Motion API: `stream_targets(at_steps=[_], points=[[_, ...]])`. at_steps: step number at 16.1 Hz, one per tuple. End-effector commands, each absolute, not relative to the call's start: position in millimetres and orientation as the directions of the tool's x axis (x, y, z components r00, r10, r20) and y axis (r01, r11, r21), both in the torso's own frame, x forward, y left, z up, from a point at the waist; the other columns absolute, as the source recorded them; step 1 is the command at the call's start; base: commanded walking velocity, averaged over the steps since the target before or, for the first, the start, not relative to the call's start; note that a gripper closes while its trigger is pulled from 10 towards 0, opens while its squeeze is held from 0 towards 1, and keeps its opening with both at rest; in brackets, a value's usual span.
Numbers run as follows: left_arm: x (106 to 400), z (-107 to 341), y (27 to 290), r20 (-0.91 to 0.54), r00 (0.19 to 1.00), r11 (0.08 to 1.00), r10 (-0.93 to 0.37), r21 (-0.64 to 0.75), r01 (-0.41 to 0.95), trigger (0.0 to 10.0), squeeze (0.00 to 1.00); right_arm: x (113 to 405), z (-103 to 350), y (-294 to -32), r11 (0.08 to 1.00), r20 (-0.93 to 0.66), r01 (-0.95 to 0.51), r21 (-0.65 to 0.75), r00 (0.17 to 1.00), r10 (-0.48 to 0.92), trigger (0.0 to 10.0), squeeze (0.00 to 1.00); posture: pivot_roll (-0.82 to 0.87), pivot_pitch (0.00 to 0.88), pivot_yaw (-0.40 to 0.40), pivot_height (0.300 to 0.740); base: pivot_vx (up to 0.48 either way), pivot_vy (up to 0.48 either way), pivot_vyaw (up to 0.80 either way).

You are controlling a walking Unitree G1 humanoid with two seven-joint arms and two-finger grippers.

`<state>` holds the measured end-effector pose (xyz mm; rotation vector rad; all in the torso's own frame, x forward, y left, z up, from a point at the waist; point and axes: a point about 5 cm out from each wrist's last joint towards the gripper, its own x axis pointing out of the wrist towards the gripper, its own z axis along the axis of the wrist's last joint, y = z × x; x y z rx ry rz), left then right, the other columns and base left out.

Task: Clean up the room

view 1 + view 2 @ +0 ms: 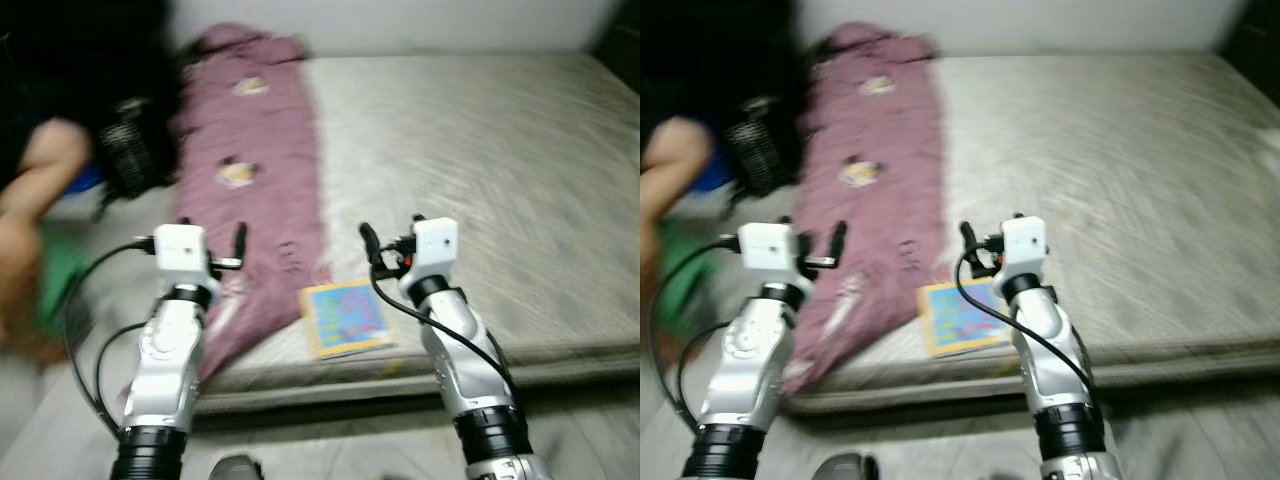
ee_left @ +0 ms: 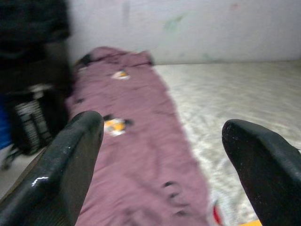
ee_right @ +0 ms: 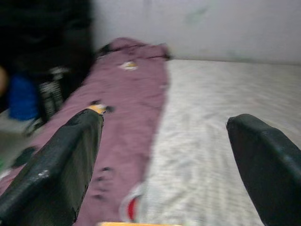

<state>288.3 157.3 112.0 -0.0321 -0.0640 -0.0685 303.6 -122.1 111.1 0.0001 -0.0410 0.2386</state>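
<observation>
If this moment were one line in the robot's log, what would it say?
left gripper: open, over purple blanket | right gripper: open, over bed | book: near bed edge | nothing held

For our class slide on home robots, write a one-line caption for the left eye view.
Both open grippers, left and right, raised over a bed with a purple blanket and colourful book.

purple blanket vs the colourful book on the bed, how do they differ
The purple patterned blanket is long, soft and rumpled, running from the wall end down the mattress's left side; the small colourful rectangular book is flat and stiff, near the front edge. The blanket spills over that edge; the book stays on top. Both lie on the grey mattress.
</observation>
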Motion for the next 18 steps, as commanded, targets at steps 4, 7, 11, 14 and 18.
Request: stream_targets(at_steps=[4,7,11,14,18], points=[[289.5,111.2,147.1,0.056,0.995,0.995,-0.088,-0.045,0.09,10.0,0.0,303.3,107.4,-132.7,0.981,0.027,-0.195,-0.005,0.98,0.195,10.0,0.0,0.0,0.056,0.008,0.74,0.0,0.0,0.0],[289.9,111.8,146.6,0.058,0.994,0.995,-0.089,-0.041,0.091,10.0,0.0,303.7,107.6,-132.4,0.981,0.029,-0.192,-0.001,0.981,0.192,10.0,0.0,0.0,0.056,0.01,0.74,0.0,0.0,0.0],[292.6,112.4,143.4,0.06,0.995,0.995,-0.086,-0.04,0.088,10.0,0.0,304.1,107.8,-131.8,0.98,0.035,-0.196,-0.019,0.98,0.197,10.0,0.0,-0.01,0.049,0.012,0.74,0.0,0.0,0.4],[293.0,112.1,143.5,0.057,0.995,0.995,-0.084,-0.051,0.086,10.0,0.0,304.7,108.2,-131.7,0.981,0.035,-0.195,-0.019,0.98,0.196,10.0,0.0,-0.01,0.05,0.012,0.74,0.0,0.0,0.46],[294.1,112.2,142.4,0.057,0.994,0.994,-0.092,-0.055,0.095,10.0,0.0,305.2,108.1,-132.0,0.981,0.034,-0.195,-0.021,0.98,0.196,10.0,0.0,-0.01,0.049,0.011,0.74,0.0,-0.247,0.0]])
